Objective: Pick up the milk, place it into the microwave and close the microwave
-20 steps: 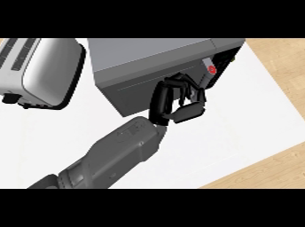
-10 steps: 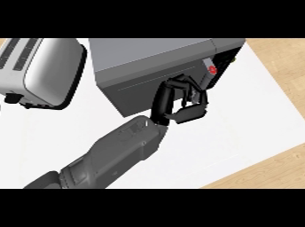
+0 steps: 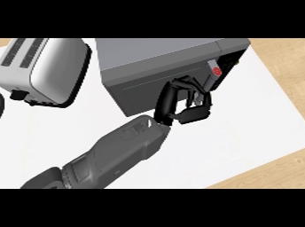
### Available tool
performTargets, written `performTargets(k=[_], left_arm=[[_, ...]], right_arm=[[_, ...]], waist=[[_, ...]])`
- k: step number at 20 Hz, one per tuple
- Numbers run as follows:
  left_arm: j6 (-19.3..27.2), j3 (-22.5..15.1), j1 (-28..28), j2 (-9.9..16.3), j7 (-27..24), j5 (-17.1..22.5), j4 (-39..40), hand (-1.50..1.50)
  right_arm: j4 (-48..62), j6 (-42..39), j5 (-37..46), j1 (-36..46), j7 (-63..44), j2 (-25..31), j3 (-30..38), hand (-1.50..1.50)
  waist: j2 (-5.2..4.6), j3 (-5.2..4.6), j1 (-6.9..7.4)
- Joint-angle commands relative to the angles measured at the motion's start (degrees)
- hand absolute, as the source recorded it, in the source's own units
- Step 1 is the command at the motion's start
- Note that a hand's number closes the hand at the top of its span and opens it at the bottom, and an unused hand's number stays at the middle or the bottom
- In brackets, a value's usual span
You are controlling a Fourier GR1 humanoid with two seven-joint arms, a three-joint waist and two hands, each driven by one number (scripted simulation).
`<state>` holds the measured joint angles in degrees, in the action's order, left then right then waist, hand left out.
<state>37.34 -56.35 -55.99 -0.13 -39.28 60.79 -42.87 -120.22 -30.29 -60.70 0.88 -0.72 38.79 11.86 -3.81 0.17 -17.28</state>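
White counter lay under the grey microwave, a toaster beside it. Little had changed since a moment before — the hand stayed at the microwave's front, nudged slightly rightward, fingers curled and holding nothing visible. The milk showed nowhere — perhaps hidden; I couldn't tell.

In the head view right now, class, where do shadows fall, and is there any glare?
Head view: even light, no glare; the white slotted toaster casts no visible shadow on the white counter mat; the grey box-shaped microwave front is darker than its top; black hand against it.
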Motion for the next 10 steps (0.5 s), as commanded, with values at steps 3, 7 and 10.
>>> performTargets(k=[3, 7, 10], left_arm=[[2.68, 4.58, 2.36, 0.12, 2.61, 4.63, 9.36, 1.5], [0.56, 3.6, 3.13, 0.31, 1.89, 5.76, 9.5, -1.5], [0.28, 2.42, 2.72, 0.42, 1.87, 6.0, 10.25, -1.5]], right_arm=[[-1.31, 0.75, -1.77, -1.29, -0.78, 1.11, 1.79, -1.5], [-1.91, 0.92, -1.96, -2.46, -0.9, 1.09, 2.55, -1.5], [-3.22, 0.94, -2.1, -3.64, -1.74, 1.82, 2.94, -1.5]], waist=[[-0.16, -0.29, 2.48], [-0.38, -0.29, 3.26], [0.04, -0.24, 3.26]])
